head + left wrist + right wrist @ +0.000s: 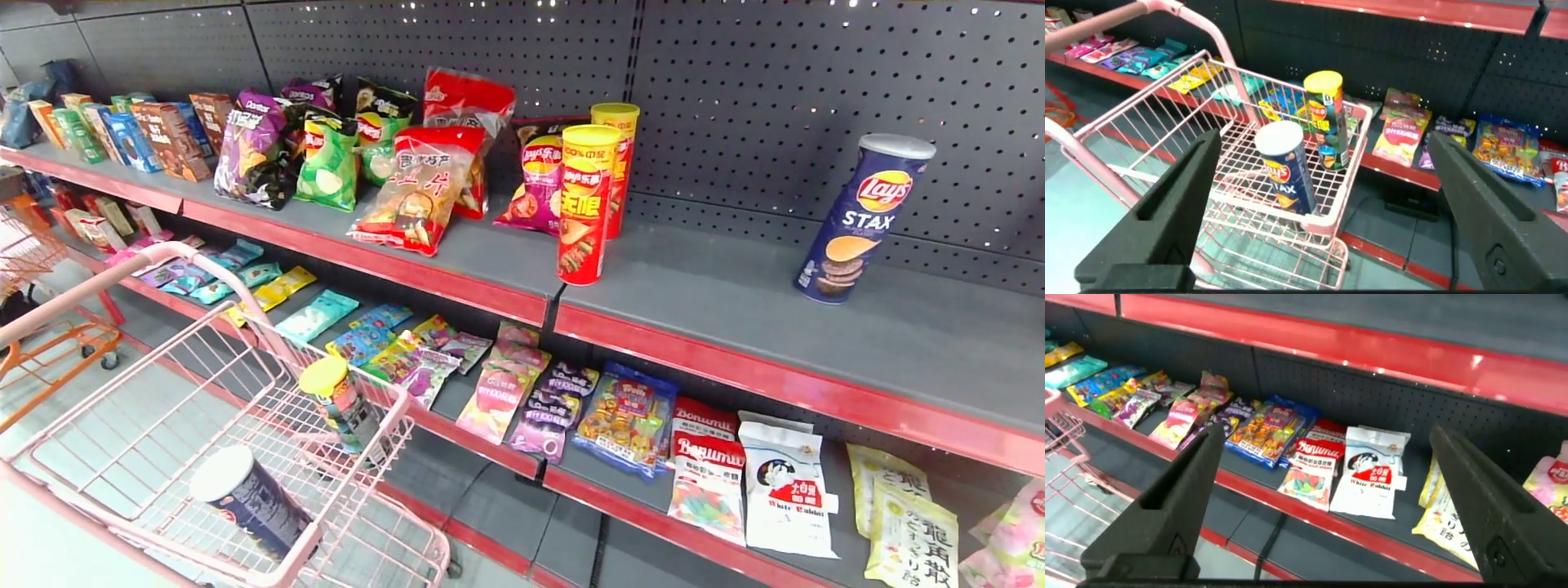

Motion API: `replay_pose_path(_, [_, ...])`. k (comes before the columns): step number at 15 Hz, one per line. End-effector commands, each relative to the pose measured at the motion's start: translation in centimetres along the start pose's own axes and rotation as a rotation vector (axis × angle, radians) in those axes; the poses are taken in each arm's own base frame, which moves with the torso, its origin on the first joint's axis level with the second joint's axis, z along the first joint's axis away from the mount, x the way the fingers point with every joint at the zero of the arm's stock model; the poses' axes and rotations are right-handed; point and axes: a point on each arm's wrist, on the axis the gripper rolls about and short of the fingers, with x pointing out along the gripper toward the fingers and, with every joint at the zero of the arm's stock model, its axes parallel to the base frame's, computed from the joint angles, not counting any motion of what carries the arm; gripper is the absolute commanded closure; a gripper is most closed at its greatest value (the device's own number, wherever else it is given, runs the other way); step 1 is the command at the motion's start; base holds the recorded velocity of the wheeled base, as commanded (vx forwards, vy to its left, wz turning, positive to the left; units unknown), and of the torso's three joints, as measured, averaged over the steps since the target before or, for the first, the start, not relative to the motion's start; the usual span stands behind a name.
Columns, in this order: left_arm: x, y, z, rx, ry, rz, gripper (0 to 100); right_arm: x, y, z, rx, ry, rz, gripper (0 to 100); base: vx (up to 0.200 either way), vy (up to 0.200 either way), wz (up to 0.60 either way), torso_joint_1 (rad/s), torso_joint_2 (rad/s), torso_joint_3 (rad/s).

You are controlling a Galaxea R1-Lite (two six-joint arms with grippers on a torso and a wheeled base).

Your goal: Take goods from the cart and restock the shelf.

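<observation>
**Two open hands over cart and lower shelf, upper shelf half bare**

The head view takes in the upper shelf (718, 310). Snack boxes and crisp bags crowd its left part, and two red crisp cans (584, 204) stand near the middle. Well apart to the right, one blue can (861, 216) stands upright. Bare grey shelf lies between them and runs to the red front edge.

Lower left is the pink cart (82, 296). A blue-sided can (249, 494) and a yellow-lidded can (343, 404) sit in the corner nearest the shelf.

In the left wrist view, the left hand (1323, 143) is spread wide and holds nothing. It hangs above the cart, with both cans upright between its fingers.

The right wrist view shows the right hand (1324, 434) just as wide and empty. It faces the lower shelf (1315, 514), where sweet packets lie in a close row.
</observation>
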Motion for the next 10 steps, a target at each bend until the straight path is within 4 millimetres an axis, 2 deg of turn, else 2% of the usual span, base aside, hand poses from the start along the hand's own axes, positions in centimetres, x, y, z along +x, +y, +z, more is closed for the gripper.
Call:
replay_pose_path(1, [0.01, 0.0, 0.0, 0.0, 0.001, 0.001, 0, 0.01, 0.0, -0.02, 0.0, 0.002, 0.0, 0, 0.0, 0.0, 0.0, -0.144, 0.4, 0.222])
replay_pose_path(5, [0.01, 0.0, 0.0, 0.0, 0.001, 0.0, 0, 0.01, 0.0, -0.02, 0.0, 0.002, 0.0, 0, 0.0, 0.0, 0.0, -0.161, 0.43, 0.266])
replay_pose_path(10, [0.01, 0.0, 0.0, 0.002, 0.001, 0.0, 0, 0.0, 0.0, 0.02, 0.0, 0.0, 0.0, 0, 0.0, 0.0, 0.0, -0.186, 0.54, 0.348])
